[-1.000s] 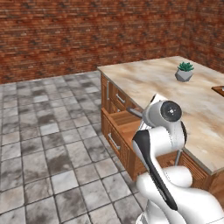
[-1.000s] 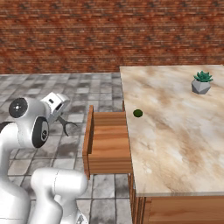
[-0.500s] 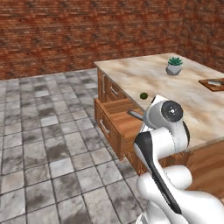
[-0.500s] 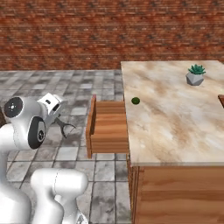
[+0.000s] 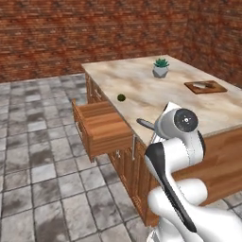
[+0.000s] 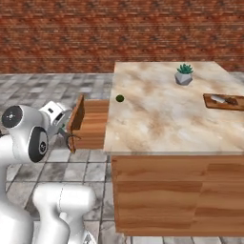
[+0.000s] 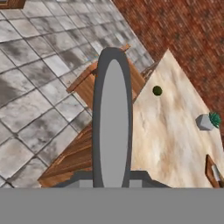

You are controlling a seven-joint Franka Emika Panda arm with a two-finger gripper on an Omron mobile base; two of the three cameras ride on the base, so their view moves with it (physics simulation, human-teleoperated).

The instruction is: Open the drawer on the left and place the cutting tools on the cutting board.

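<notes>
Red-brown brick wall (image 5: 71, 33) ran across the top of the left base view, above a floor of mottled grey stone tiles (image 5: 33, 156). A kitchen island (image 6: 157, 114) with a smooth, cream, marble-veined top and plank-grained wooden sides took up the middle and right of the right base view.

The white arm (image 5: 179, 142) rose glossy and rounded at the lower right of the left base view. The drawer (image 5: 101, 127), a shallow reddish-brown wooden box, stood pulled out at centre left, so the opening step looked done.

The cutting board (image 6: 224, 106), a flat wooden rectangle, lay on the counter at the right edge, well apart from the drawer. A small potted plant (image 6: 183, 75) in a pale faceted pot sat near the top of that view.

In the hand view the gripper (image 7: 112, 178) was open and empty, its own finger a long, slim, flat grey shape with a darker rim, pointing up the centre of the frame. One tool (image 6: 221, 99), slim and silver-grey, lay on the board already. The carry of the second tool seemed to be still to come; it would need to cross the counter and be set down beside the first.

A tiny round green fruit (image 6: 119, 98) sat on the marble near the drawer.
</notes>
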